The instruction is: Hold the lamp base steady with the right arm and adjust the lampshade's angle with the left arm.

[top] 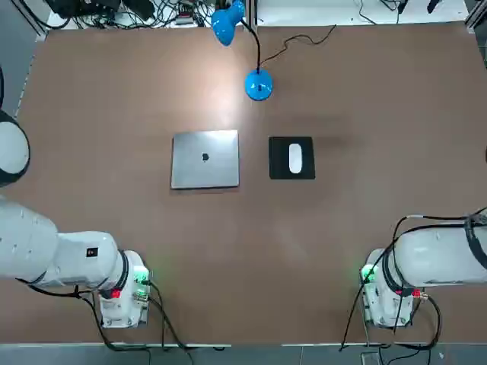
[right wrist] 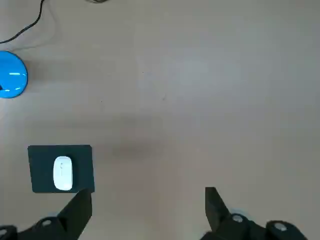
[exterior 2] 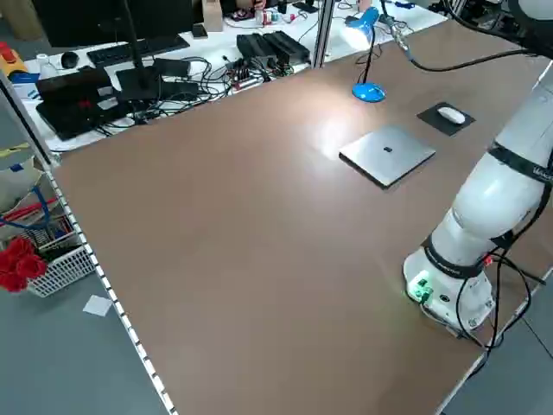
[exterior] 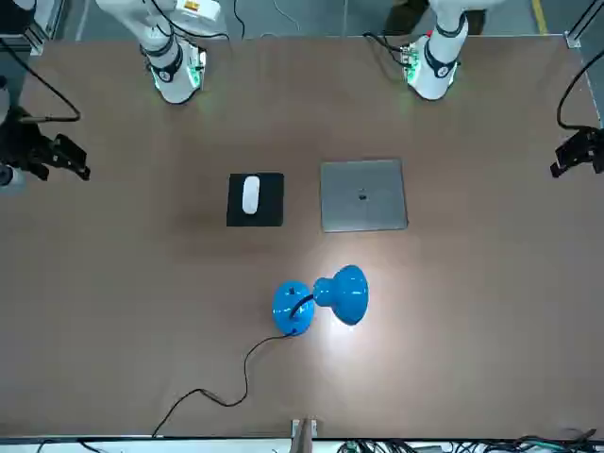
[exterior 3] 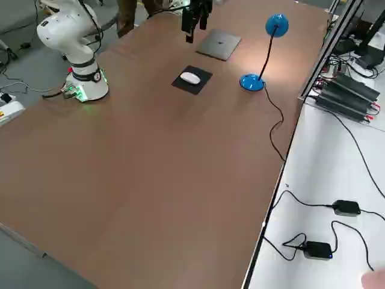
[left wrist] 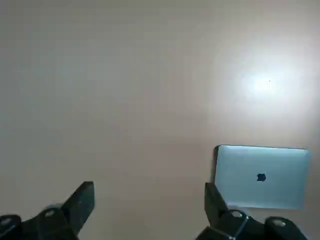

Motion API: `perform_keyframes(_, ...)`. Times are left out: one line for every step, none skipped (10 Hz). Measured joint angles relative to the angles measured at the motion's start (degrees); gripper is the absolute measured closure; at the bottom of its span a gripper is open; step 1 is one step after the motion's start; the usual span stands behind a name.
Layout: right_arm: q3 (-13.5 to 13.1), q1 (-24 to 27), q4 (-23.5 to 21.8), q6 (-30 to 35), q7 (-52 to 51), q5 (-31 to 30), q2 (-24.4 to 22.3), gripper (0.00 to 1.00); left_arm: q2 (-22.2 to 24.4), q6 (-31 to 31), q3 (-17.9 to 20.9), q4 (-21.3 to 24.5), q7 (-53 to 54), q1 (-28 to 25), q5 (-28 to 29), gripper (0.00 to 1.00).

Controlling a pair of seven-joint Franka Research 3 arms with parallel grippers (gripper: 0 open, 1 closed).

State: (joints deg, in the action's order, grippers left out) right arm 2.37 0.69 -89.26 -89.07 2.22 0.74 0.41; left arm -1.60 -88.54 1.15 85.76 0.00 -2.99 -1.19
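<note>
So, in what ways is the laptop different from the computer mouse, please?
The laptop is grey and large, while the mouse is white and small. The laptop lies directly on the table; the mouse sits on a black pad. Neither is held.

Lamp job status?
Nothing looks done: the lampshade is lit, but neither arm touches it or the base. Nothing in hand: left gripper and right gripper hang open above the table. Left: steady base, adjust shade angle.

We see a bright-blue lamp base (top: 259, 85), a blue lampshade (exterior: 350, 294), a brown surface (top: 228, 266), a silver laptop (top: 205, 160), a black mouse pad (top: 292, 173) and a white mouse (top: 295, 158).
</note>
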Motion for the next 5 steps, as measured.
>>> perform_keyframes(0.16,-0.01,-0.06,0.00,0.00,0.00,0.00,0.00,0.00,0.00,0.02,-0.09,0.00,-0.03,0.00,0.03)
perform_keyframes(0.15,0.01,-0.24,0.00,0.00,0.00,0.00,0.00,0.00,0.00,0.04,-0.22,0.00,-0.06,0.00,0.03)
perform_keyframes(0.15,0.02,-0.67,-0.45,0.00,0.00,0.00,0.00,0.00,0.00,0.06,-0.25,0.00,-0.07,0.00,0.03)
perform_keyframes(0.49,-0.01,-1.88,-2.48,-0.01,0.02,0.02,0.00,-0.01,0.00,0.05,-0.25,0.03,-0.03,0.00,0.02)
perform_keyframes(1.94,-0.07,-3.84,-5.58,-0.03,0.19,0.16,0.00,-0.03,0.00,-0.05,-0.25,0.06,0.10,0.00,0.01)
